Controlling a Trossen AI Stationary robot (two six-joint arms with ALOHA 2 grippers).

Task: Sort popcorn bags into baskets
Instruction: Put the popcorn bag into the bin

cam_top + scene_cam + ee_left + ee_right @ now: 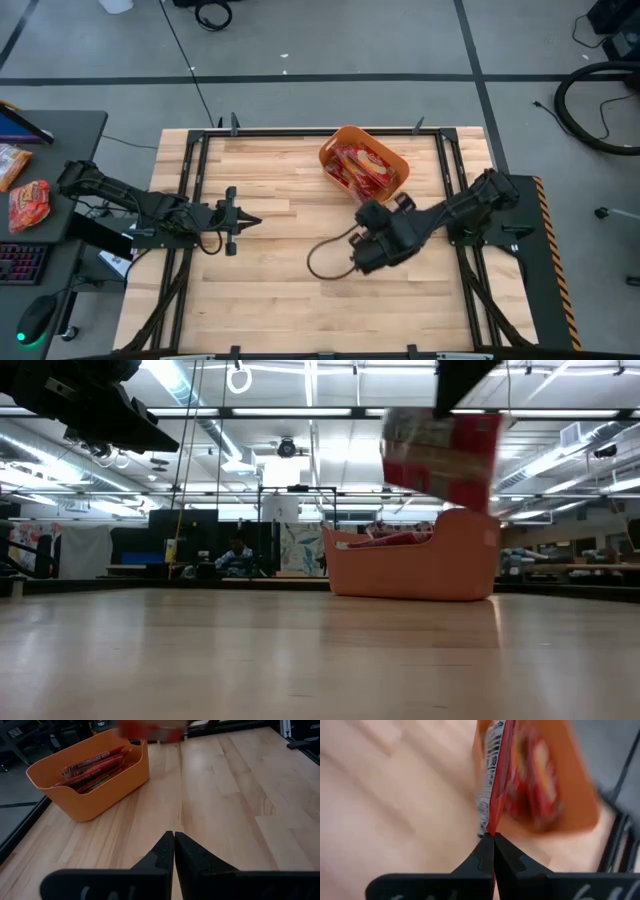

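- Right gripper (pixel 493 836): jaws pinched together on the edge of one popcorn bag (pixel 496 775). The bag hangs in the air above the table (pixel 270 290), just beside the orange basket (pixel 398 160).
- Low view: the held bag (pixel 440 457) sits higher than the basket's rim (pixel 466 520).
- Basket: stands near the table's far edge and contains several more red popcorn bags (pixel 95 769).
- Left gripper (pixel 173 836): jaws pressed together on nothing, hovering over the left side of the table, well apart from the basket.
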